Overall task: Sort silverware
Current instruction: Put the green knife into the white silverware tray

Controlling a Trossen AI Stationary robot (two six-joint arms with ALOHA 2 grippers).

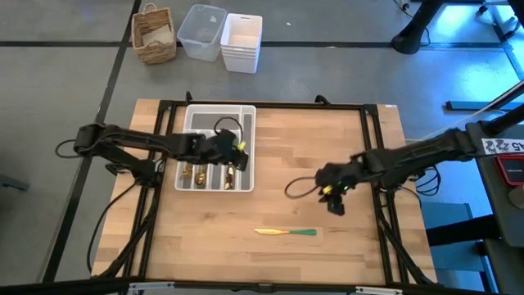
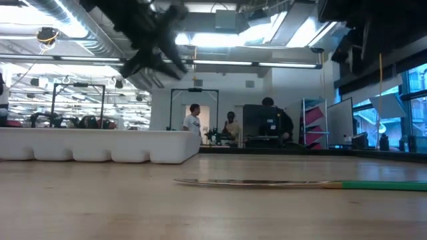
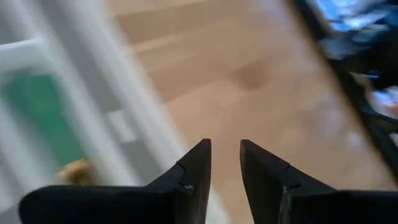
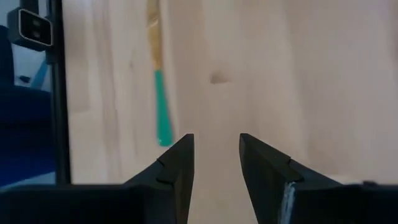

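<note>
Worktop [image 1: 327, 147]: pale wooden slab inside a dark frame; carries the tray and one loose piece.
Tray [image 1: 243, 115]: white, compartmented, left of the worktop's middle; the long slots keep each kind of cutlery apart, so it serves as the sorting target.
Silverware in tray [image 1: 232, 174]: several gold-headed pieces lie in the near ends of the slots, lengthwise. Which kind sits in which slot cannot be told.
Silverware on worktop [image 1: 285, 233]: one piece, gold head and green handle, lies flat near the front edge, well apart from the tray; judged the last one unsorted. Its long, flat, tapering head shows a knife.
Left hand [image 1: 238, 152]: over the tray's right-side slots, fingers [image 3: 193, 171] parted with nothing between them; placing suggests a drop-off position.
Right hand [image 1: 334, 197]: above bare wood, right of centre, fingers [image 4: 177, 165] spread and empty, pointed toward the loose piece, near but not touching; judged ready to collect it.
</note>
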